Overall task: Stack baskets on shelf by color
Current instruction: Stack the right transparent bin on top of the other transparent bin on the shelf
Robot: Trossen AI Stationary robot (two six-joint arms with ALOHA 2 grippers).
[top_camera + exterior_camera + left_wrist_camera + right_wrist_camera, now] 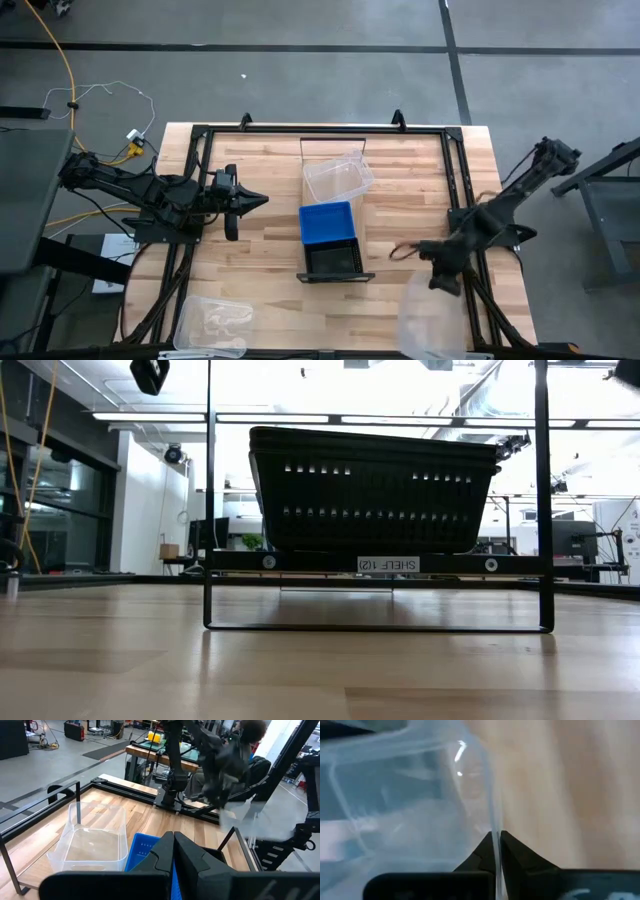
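A shelf point(332, 147) lies along the table's middle. On it sit a clear basket point(338, 178) at the far end, a blue basket point(327, 222) in the middle and a black basket point(333, 260) at the near end. In the low view the black basket point(370, 490) stands on the shelf board point(320, 563). My right gripper point(441, 284) is shut on another clear basket point(430, 318) at the table's near right. My left gripper point(258, 200) is shut and hovers left of the shelf, holding nothing. A third clear basket point(212, 325) rests at the near left. My right gripper pinches the clear basket's thin side wall at its rim point(495, 840), one finger inside the basket and one outside. The fingers slant down from above. The basket point(245, 815) hangs tilted below them; I cannot tell whether its lower part rests on the table.
A dark metal frame point(195, 160) runs around the table's edges. Bare wood lies on both sides of the shelf. Beyond the table a person point(250, 740) sits behind the right arm's base, among workshop benches.
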